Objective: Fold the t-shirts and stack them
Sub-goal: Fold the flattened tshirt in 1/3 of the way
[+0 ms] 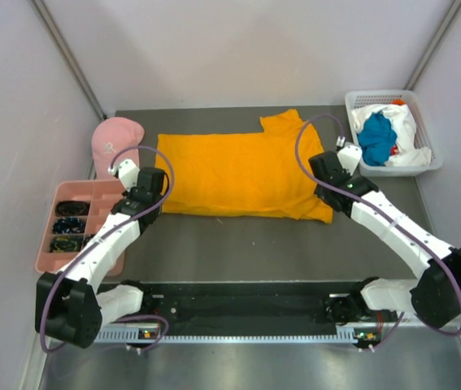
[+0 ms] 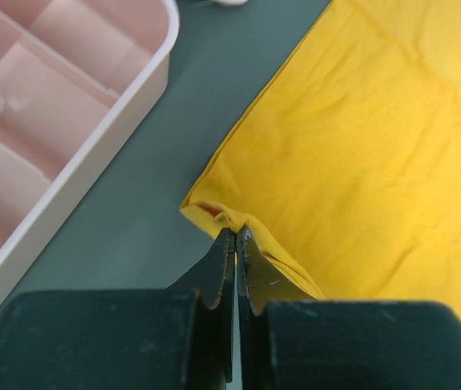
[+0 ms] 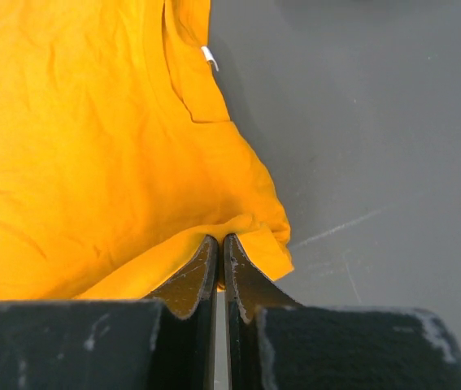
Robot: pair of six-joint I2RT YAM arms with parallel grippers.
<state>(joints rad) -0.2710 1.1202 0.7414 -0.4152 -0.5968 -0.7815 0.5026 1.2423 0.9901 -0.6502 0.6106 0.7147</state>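
The bright orange-yellow t-shirt (image 1: 238, 175) lies spread flat across the middle of the table. My left gripper (image 1: 157, 201) is at its near left corner, and in the left wrist view the gripper (image 2: 236, 234) is shut on a pinched fold of that corner of the shirt (image 2: 376, 146). My right gripper (image 1: 325, 188) is at the near right corner; in the right wrist view it (image 3: 219, 240) is shut on a bunched edge of the shirt (image 3: 92, 146). A teal-blue t-shirt (image 1: 376, 138) and a white t-shirt (image 1: 409, 134) lie crumpled in a basket.
The white basket (image 1: 435, 154) stands at the back right. A pink cap (image 1: 116, 138) lies at the back left. A pink compartment tray (image 1: 51, 244) with small dark items sits left of my left arm, close to the gripper (image 2: 92, 106).
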